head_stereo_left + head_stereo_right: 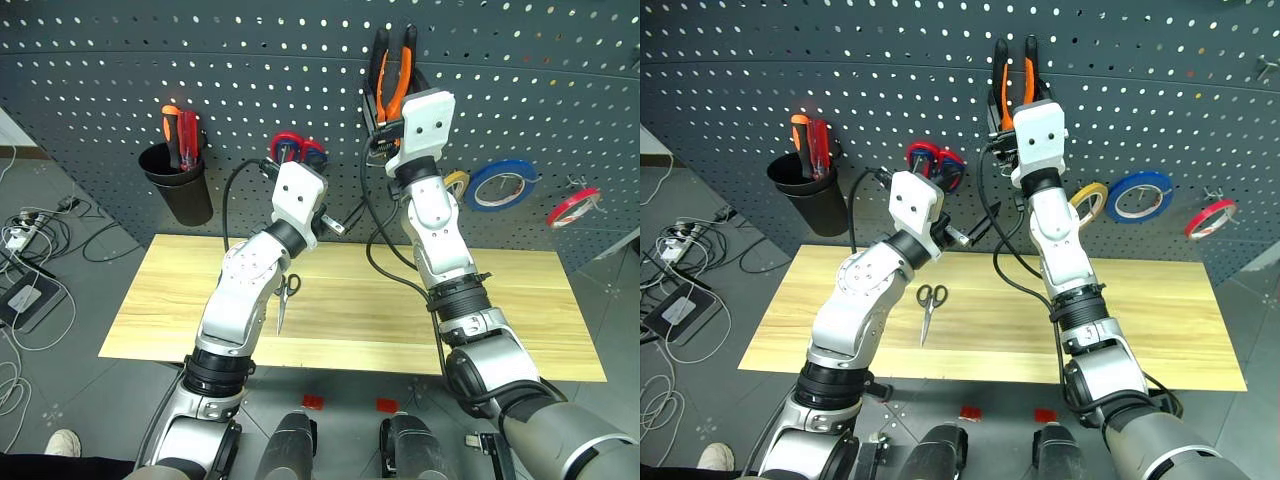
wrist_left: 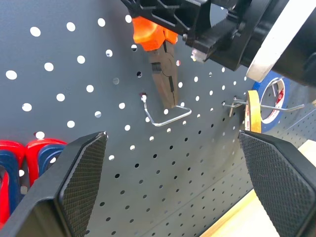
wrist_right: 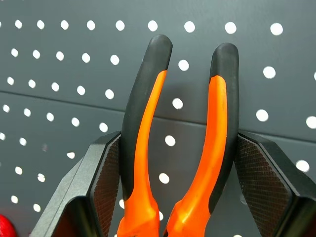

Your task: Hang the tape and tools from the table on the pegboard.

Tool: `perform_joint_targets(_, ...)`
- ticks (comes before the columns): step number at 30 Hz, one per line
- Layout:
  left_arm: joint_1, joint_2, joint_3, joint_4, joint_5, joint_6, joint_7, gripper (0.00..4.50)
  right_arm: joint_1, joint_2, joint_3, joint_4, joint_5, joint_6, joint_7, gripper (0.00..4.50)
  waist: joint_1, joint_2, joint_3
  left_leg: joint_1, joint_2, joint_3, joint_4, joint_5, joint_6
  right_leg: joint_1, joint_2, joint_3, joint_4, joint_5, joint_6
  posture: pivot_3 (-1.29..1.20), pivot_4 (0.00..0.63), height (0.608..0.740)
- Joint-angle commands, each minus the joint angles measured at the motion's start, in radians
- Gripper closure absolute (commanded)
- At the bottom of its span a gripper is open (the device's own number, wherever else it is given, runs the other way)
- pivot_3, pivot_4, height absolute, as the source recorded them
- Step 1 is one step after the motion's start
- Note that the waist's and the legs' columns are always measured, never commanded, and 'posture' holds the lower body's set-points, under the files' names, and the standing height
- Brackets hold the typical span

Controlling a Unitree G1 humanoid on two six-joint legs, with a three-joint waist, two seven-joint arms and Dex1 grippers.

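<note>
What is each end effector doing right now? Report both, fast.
Left end effector: open, holding nothing, in front of the pegboard.
Right end effector: shut on the pliers, handles up.

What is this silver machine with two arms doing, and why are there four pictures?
It is a robot with two arms, each ending in a gripper. Two pictures come from cameras in its head, looking down. The other two come from cameras on its wrists, so you see close up. The right gripper squeezes the pliers, the ones with orange and black handles, and holds them up against the grey pegboard, above a hook. The left gripper is open and holds nothing. On the wooden table lie small scissors. The blue tape already hangs on the board.
</note>
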Motion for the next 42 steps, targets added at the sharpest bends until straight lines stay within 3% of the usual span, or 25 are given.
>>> perform_joint_targets(1,-0.013,0.002,0.004,-0.042,-0.002,-0.003,-0.005,0.00,-0.012,0.006,0.006,0.007,-0.016,-0.088,-0.018,1.36,0.000,0.000,0.000,0.000,0.000,0.000,0.000,0.000,0.000,0.000,0.000,0.000,0.000,0.000,0.000,0.23,0.215,0.740)
perform_joint_targets(12,-0.018,0.011,0.006,-0.044,-0.004,0.005,-0.013,0.00,-0.020,0.009,0.005,0.107,-0.065,-0.142,-0.103,1.36,0.000,0.000,0.001,0.000,0.000,0.000,0.000,0.000,0.000,0.000,0.000,0.000,0.000,0.000,0.000,0.24,0.216,0.740)
perform_joint_targets(16,-0.018,0.007,0.004,-0.046,-0.001,0.005,-0.012,0.00,-0.013,0.001,0.005,0.105,-0.060,-0.141,-0.099,0.04,0.000,0.000,0.001,0.000,0.000,0.000,0.000,0.000,0.000,0.000,0.000,0.000,0.000,0.000,0.000,0.24,0.216,0.740)
perform_joint_targets(25,-0.017,0.005,0.007,-0.042,-0.001,0.002,-0.013,0.00,0.027,-0.012,0.002,0.057,-0.042,-0.111,-0.067,0.04,0.001,0.000,0.001,0.000,0.000,0.000,0.000,0.000,0.000,0.000,0.000,0.000,0.000,0.000,0.000,0.23,0.217,0.740)
perform_joint_targets(34,0.026,0.006,-0.001,-0.085,-0.008,0.023,-0.015,0.00,0.265,-0.050,0.065,-0.340,0.129,0.112,0.254,0.04,0.004,0.000,0.002,0.000,0.000,-0.001,0.000,0.000,0.000,0.001,0.000,0.000,-0.001,0.000,0.000,0.22,0.229,0.740)
perform_joint_targets(42,0.071,0.003,-0.005,-0.134,-0.018,0.061,-0.013,0.00,0.364,-0.097,0.067,-0.524,0.183,0.288,0.353,0.04,-0.001,0.000,0.002,0.001,0.000,-0.001,0.000,0.000,0.001,0.001,0.000,0.001,-0.001,0.000,0.000,0.19,0.240,0.740)
